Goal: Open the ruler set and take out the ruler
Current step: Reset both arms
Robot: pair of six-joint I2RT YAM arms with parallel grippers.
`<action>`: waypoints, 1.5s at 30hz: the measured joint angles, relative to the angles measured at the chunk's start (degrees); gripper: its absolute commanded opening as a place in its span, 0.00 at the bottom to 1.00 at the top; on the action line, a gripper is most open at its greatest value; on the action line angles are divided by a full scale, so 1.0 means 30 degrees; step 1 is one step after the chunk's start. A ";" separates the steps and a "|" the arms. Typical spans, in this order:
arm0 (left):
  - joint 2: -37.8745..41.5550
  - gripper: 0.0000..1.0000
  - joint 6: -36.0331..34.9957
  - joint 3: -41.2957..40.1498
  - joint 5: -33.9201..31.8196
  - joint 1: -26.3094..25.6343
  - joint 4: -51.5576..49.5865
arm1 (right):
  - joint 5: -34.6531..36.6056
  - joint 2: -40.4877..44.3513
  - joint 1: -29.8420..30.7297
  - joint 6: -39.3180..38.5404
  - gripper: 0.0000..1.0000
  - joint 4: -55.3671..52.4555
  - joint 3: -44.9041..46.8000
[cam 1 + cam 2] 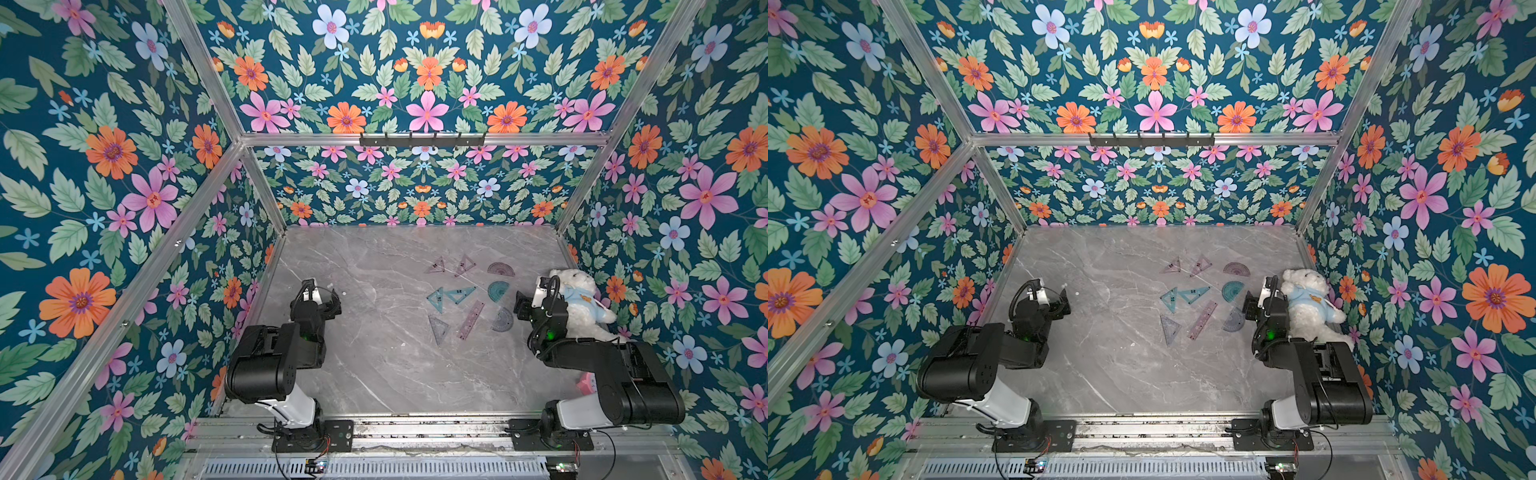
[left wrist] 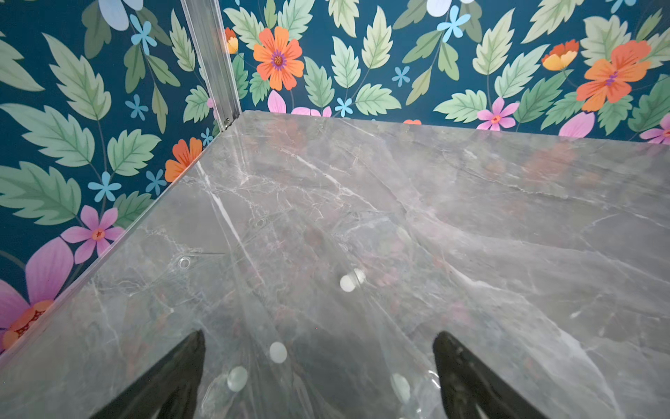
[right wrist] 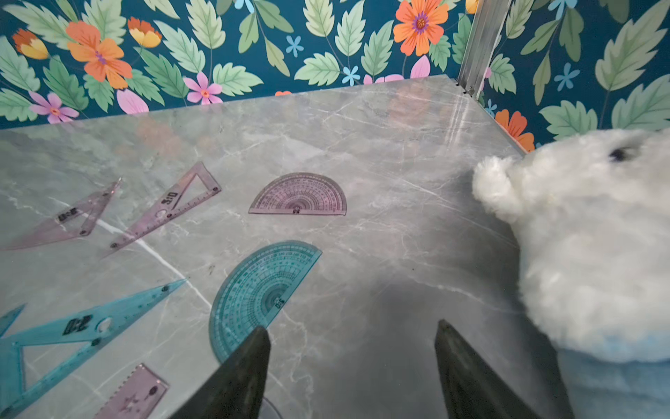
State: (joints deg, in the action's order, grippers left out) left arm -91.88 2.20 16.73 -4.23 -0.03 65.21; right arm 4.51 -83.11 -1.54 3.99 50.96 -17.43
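Left gripper (image 2: 319,335) and right gripper (image 3: 351,326) gape empty; the flat ruler (image 1: 471,319) looks light, stiff and slick, so pinch across its narrow width.

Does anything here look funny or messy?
Yes. A white teddy bear lies by the wall beside the right claw, odd among drawing tools. The set squares, protractors and purple ruler lie scattered at all angles on the table.

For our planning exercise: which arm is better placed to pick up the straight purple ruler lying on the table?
Right. The right gripper is open and close to the purple ruler; the left gripper is across the table, at the clear pouch.
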 measured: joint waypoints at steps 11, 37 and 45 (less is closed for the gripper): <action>0.0022 0.99 -0.0219 -0.0022 0.0182 -0.0029 0.0270 | -0.0670 -0.0015 -0.0007 0.0051 0.99 -0.0197 0.0007; 0.0022 0.99 -0.0270 -0.0022 0.0175 -0.0029 0.0270 | -0.0882 0.0117 -0.0015 0.0036 0.99 -0.0255 -0.0022; 0.0022 0.99 -0.0270 -0.0022 0.0175 -0.0029 0.0277 | -0.0954 0.5501 -0.0007 0.0466 0.99 -0.7890 -0.3789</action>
State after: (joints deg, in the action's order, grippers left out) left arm -91.81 1.39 16.67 -3.70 -0.12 66.04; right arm 1.65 -66.61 -1.56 5.39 27.29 -28.80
